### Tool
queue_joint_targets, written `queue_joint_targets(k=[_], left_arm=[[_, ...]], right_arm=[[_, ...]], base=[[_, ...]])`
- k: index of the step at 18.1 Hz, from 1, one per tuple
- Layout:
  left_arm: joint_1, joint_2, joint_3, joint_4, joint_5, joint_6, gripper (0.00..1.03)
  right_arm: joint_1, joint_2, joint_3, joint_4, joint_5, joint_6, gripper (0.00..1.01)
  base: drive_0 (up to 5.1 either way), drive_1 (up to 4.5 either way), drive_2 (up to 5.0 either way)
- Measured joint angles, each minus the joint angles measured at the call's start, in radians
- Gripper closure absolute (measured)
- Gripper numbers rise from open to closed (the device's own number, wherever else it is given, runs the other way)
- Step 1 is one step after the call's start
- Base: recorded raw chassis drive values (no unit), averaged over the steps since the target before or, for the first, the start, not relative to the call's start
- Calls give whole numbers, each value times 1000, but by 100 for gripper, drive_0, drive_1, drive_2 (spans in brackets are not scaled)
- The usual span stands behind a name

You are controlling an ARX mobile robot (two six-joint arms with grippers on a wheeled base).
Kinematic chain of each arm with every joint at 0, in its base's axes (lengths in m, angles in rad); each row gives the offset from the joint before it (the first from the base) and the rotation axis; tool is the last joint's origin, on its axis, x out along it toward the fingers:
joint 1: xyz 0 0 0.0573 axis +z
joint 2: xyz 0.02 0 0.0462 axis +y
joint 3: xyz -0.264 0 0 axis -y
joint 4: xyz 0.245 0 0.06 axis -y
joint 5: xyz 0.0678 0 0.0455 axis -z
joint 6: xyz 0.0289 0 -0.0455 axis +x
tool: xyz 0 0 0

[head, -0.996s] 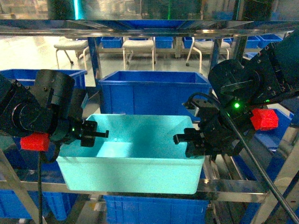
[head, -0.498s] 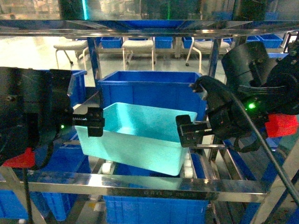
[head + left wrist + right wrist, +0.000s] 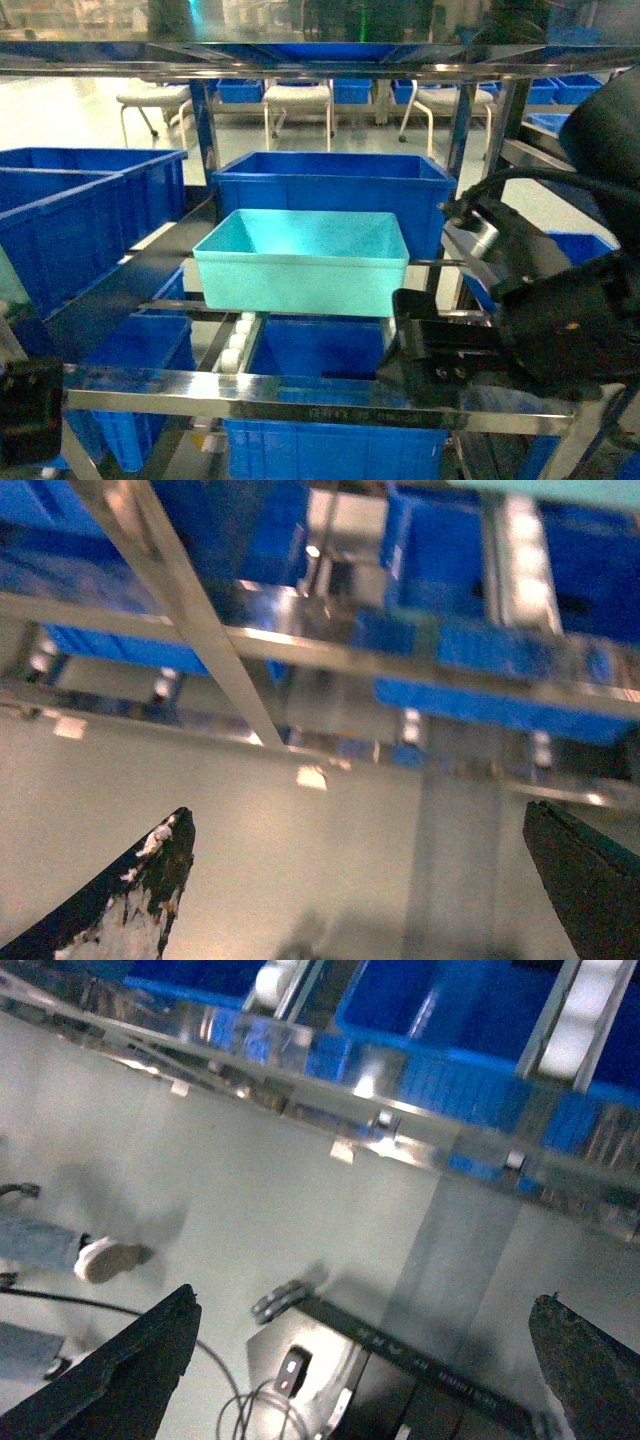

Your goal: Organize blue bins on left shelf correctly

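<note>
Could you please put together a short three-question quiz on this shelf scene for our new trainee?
1. True or false: the turquoise bin rests on the left shelf, held by neither pincer.
2. Multiple choice: what stands directly behind the turquoise bin? A) a dark blue bin B) a cardboard box C) a red crate
3. Fill in: in the left wrist view, the left pincer has its fingers spread ____.

Key:
1. True. The bin sits on the roller rails with both arms clear of it.
2. A
3. Apart; nothing lies between them. The right pincer is likewise open over the floor.
</note>
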Motion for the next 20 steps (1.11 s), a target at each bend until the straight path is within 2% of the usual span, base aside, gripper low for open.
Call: queue_joint_targets(k=[2, 3, 4, 5, 6, 7, 8, 9, 11, 13, 18, 20], left_arm=[[-46, -138, -81, -40, 21, 29, 5], [-42, -144, -70, -18, 18, 36, 5], [-25, 56, -171, 447, 58, 83, 20], [-15, 161, -285, 628, 77, 101, 32], [38, 104, -369, 788, 127, 113, 47], [55, -47, -350, 901, 114, 114, 60], [44, -146, -352, 904, 127, 114, 72], [38, -194, -378, 880, 139, 116, 81], [43, -315, -378, 847, 129, 116, 100], [44, -401, -378, 803, 129, 116, 101], [44, -555, -382, 649, 130, 117, 101], [44, -618, -382, 591, 130, 117, 101]], right_arm=[[-2, -49, -33, -75, -25, 48, 3], [-3, -48, -33, -74, -25, 57, 3], [21, -5, -150, 377, 196, 1, 12], [19, 13, -324, 723, 428, -94, 25], [-13, 0, -491, 988, 592, -155, 38], [-65, -102, -579, 1232, 639, -190, 53], [-89, -198, -596, 1354, 627, -202, 64], [-108, -269, -628, 1384, 601, -206, 75], [-140, -326, -718, 1321, 566, -216, 93], [-157, -357, -748, 1295, 552, -224, 100], [-185, -485, -774, 1254, 520, -224, 99], [-203, -574, -777, 1150, 505, -224, 99]], base=[[0, 0, 0], [0, 0, 0], [0, 0, 0], [0, 0, 0], [0, 0, 0], [0, 0, 0], [0, 0, 0], [0, 0, 0], [0, 0, 0], [0, 0, 0], [0, 0, 0], [0, 0, 0]])
